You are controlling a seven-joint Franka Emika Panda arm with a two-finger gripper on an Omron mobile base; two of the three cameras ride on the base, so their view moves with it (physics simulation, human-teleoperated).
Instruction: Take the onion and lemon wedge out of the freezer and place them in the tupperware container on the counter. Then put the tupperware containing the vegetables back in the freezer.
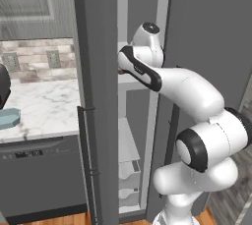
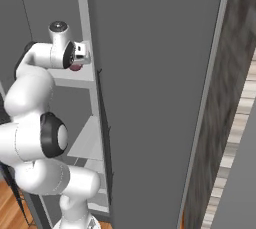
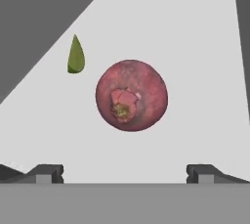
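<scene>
The freezer [image 1: 98,96] stands open in the middle of the left base view, and the white arm reaches from the lower right of that frame up into its upper compartment. In the hand view the onion [image 3: 131,95] sits at the centre of the frame on a white shelf [image 3: 195,71], stem end facing the camera. The lemon wedge [image 3: 75,56] lies just up and left of it, near but not touching. The gripper [image 3: 125,173] hangs over the onion with its jaws spread wide; the two dark fingertips [image 3: 46,173] show at the lower left and lower right of the frame, one on either side of the onion's width and short of it. Nothing is pinched between them.

In the right base view the hand sits at the upper left of the frame, with a sliver of the onion [image 2: 76,67] showing just beneath it on the shelf.

This looks like the very first step: reaching for the onion. Neither vegetable has left the freezer. The container [image 1: 9,118] waits on the counter [image 1: 44,106] at the left edge of the left base view, seemingly with nothing in it.

The next move likely calls for lowering the hand until the fingers flank the onion's widest part, then closing firmly, as round, smooth skin may slip. The wedge is close enough that a drift toward it could knock it.
</scene>
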